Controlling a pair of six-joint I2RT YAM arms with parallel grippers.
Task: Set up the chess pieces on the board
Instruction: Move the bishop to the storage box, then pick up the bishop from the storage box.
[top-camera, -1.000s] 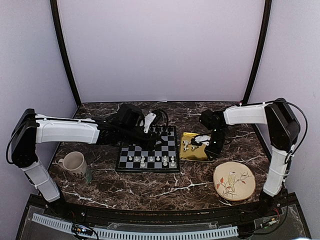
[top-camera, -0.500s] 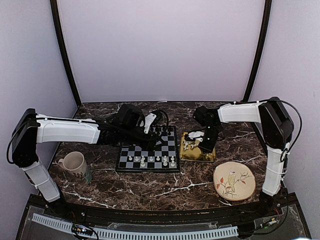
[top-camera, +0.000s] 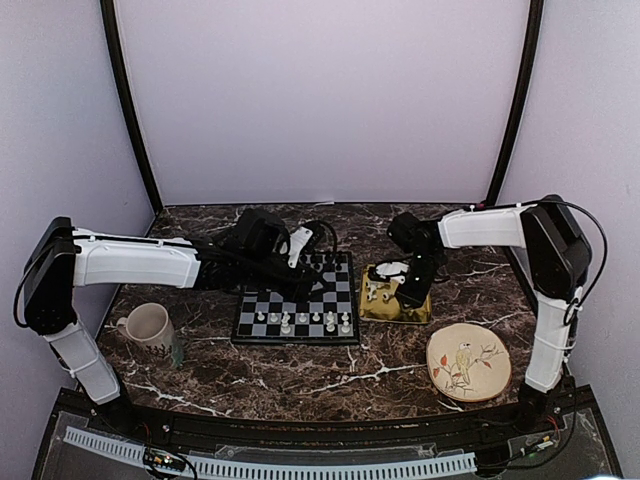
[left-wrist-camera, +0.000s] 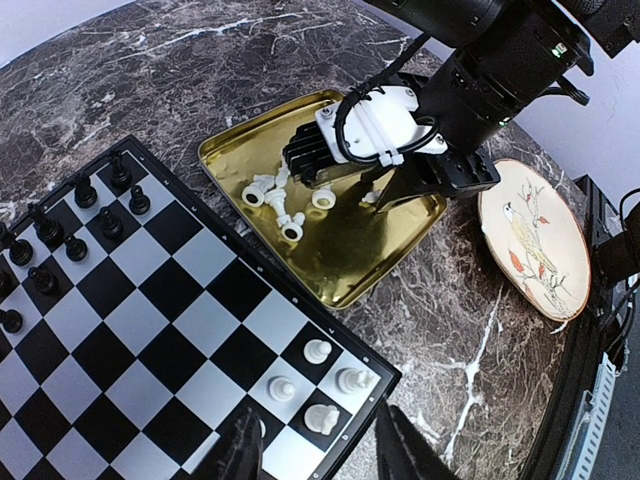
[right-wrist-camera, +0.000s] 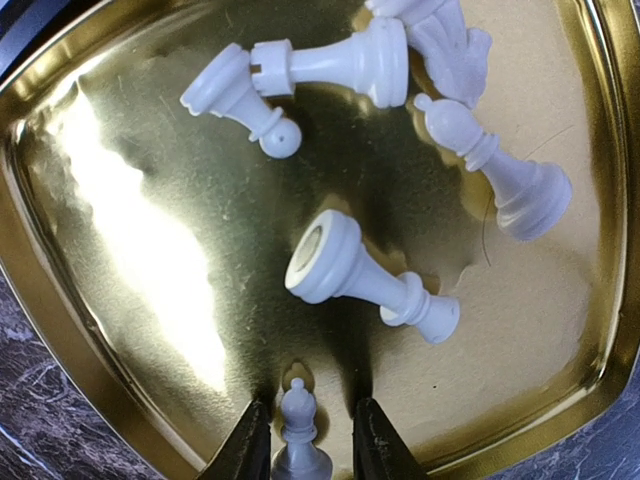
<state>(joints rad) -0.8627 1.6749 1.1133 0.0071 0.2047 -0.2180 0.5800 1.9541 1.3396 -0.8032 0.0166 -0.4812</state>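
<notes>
The board (top-camera: 295, 340) lies mid-table, with a row of white chess pieces (top-camera: 300, 320) along its near side and black ones (top-camera: 325, 262) at its far right. My left gripper (left-wrist-camera: 320, 455) is open and empty. It hovers over the board's (left-wrist-camera: 150, 330) corner, where several white pieces (left-wrist-camera: 318, 352) stand. My right gripper (right-wrist-camera: 303, 440) is low in the gold tray (right-wrist-camera: 150, 250), its fingers either side of a white bishop (right-wrist-camera: 300, 425) that lies on the tray floor. Several white pieces (right-wrist-camera: 370, 280) lie loose beyond it. The right gripper also shows in the top view (top-camera: 408, 288).
A cream mug (top-camera: 150, 325) stands left of the board. A round bird-painted plate (top-camera: 467, 362) lies at the near right and also shows in the left wrist view (left-wrist-camera: 535, 235). The gold tray (top-camera: 392, 312) sits just right of the board. Purple walls enclose the table.
My right gripper has shifted a little left and back over the tray. The left arm has not moved.
</notes>
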